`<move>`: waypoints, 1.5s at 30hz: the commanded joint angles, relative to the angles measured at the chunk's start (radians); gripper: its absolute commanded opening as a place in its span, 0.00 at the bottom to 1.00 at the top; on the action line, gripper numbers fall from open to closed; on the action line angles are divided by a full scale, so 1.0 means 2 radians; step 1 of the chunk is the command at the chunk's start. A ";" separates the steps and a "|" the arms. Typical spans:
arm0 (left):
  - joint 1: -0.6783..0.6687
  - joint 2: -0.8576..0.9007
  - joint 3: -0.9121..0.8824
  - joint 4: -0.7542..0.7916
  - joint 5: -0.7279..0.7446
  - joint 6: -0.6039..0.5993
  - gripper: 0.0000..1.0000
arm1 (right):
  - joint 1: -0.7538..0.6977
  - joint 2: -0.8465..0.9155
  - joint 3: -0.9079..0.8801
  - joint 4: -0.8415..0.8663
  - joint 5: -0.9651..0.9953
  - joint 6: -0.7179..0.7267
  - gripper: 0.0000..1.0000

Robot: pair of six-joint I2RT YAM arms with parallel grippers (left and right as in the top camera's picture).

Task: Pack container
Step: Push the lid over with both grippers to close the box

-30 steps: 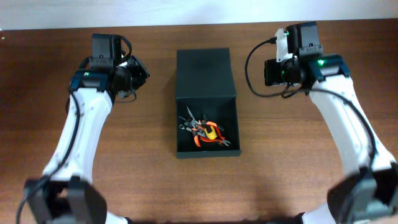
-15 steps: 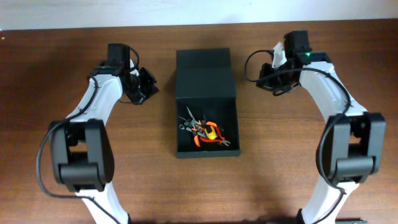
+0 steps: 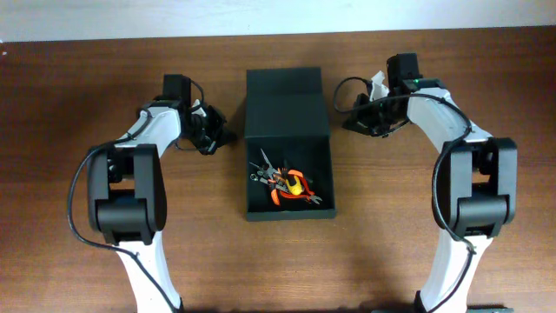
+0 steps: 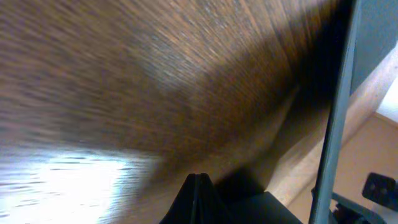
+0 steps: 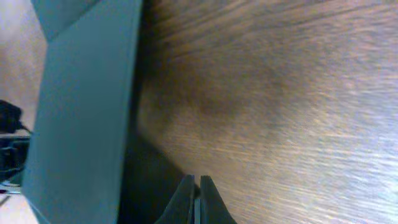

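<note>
The container point(image 3: 291, 148) sits at the centre of the worktop point(image 3: 391, 243), its lid point(image 3: 284, 100) open on the far side and hand tools point(image 3: 285, 184) piled in the near half. The left pincer point(image 3: 217, 139) and right pincer point(image 3: 347, 122) flank the lid, both pinched together and empty.

Risk: uneven side contact may twist or shove the container. Protruding tools may block the lid.

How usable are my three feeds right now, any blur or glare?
Overhead: sharp and evenly lit, the container and the tools inside read clearly. Left wrist: wood grain smeared, a bright glare patch on the table lower left. Right wrist: also blurred, the container soft at left, no strong glare.
</note>
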 commanded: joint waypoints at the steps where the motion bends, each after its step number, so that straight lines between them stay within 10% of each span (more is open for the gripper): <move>1: -0.014 0.005 0.005 0.011 0.024 -0.017 0.02 | 0.014 0.018 0.009 0.012 -0.031 0.027 0.04; 23: -0.035 0.005 0.005 0.127 0.060 -0.021 0.02 | 0.049 0.041 0.009 0.119 -0.076 -0.058 0.04; 45: -0.016 0.005 0.014 0.201 0.048 0.114 0.02 | 0.048 0.034 0.009 0.229 -0.076 -0.190 0.04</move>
